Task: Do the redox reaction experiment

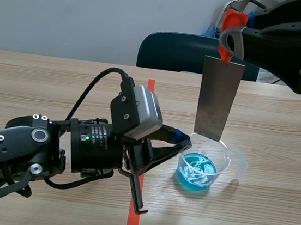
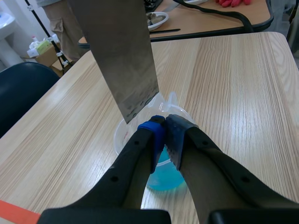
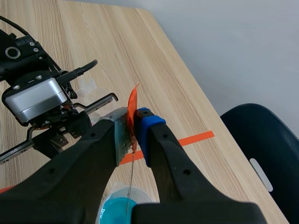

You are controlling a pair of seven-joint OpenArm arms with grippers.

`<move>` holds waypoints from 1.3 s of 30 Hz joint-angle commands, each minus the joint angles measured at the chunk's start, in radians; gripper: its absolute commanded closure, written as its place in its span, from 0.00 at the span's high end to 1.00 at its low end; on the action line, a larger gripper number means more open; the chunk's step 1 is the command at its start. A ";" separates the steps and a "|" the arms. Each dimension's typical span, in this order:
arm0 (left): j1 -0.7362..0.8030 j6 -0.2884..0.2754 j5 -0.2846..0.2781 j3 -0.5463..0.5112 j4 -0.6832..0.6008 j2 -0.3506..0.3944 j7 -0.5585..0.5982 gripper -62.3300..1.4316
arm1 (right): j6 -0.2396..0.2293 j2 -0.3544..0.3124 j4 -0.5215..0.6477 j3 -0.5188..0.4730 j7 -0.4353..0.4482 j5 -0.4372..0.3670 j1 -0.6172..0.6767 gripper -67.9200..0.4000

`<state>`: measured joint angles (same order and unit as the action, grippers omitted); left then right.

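My left hand (image 2: 164,122) pinches the beaker (image 1: 228,158) rim; its printed scale is unreadable. My right hand (image 1: 228,48) clamps the metal sheet (image 1: 218,99) at 12 o'clock above the blue liquid (image 1: 197,172), top edge visible.

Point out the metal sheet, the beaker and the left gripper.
metal sheet (image 1: 218,99), scene view, middle of its face.
beaker (image 1: 225,163), scene view, clear upper wall.
left gripper (image 2: 164,128), left wrist view, between its fingertips.
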<state>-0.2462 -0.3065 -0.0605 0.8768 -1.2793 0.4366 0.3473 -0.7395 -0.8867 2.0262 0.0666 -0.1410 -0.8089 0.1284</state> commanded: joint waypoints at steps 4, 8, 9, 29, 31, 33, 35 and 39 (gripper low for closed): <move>-0.006 0.014 -0.030 0.000 -0.022 -0.007 0.005 0.05 | -0.006 -0.005 0.010 -0.016 0.008 -0.014 -0.009 0.02; -0.006 0.055 -0.064 0.000 -0.022 -0.006 -0.009 0.05 | -0.006 -0.005 0.010 -0.016 0.008 -0.014 -0.009 0.02; -0.006 0.055 -0.064 0.000 -0.022 -0.006 -0.009 0.05 | -0.006 -0.005 0.010 -0.016 0.008 -0.014 -0.009 0.02; -0.005 0.054 -0.064 -0.002 -0.022 0.038 0.005 0.14 | -0.006 -0.005 0.010 -0.016 0.008 -0.014 -0.009 0.02; -0.003 0.056 -0.064 -0.004 -0.023 0.061 0.032 0.21 | -0.006 -0.005 0.010 -0.016 0.008 -0.014 -0.009 0.02; 0.000 0.061 -0.064 -0.011 -0.023 0.085 0.072 0.24 | -0.006 -0.005 0.010 -0.016 0.008 -0.014 -0.009 0.02; 0.004 0.071 -0.063 -0.017 -0.024 0.112 0.112 0.26 | -0.006 -0.005 0.010 -0.016 0.008 -0.014 -0.009 0.02; 0.021 0.096 -0.063 -0.029 -0.025 0.175 0.185 0.43 | -0.006 -0.005 0.010 -0.016 0.008 -0.014 -0.009 0.02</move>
<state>-0.2348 -0.2096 -0.1173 0.8642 -1.2797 0.6022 0.5137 -0.7395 -0.8867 2.0262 0.0666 -0.1410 -0.8089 0.1284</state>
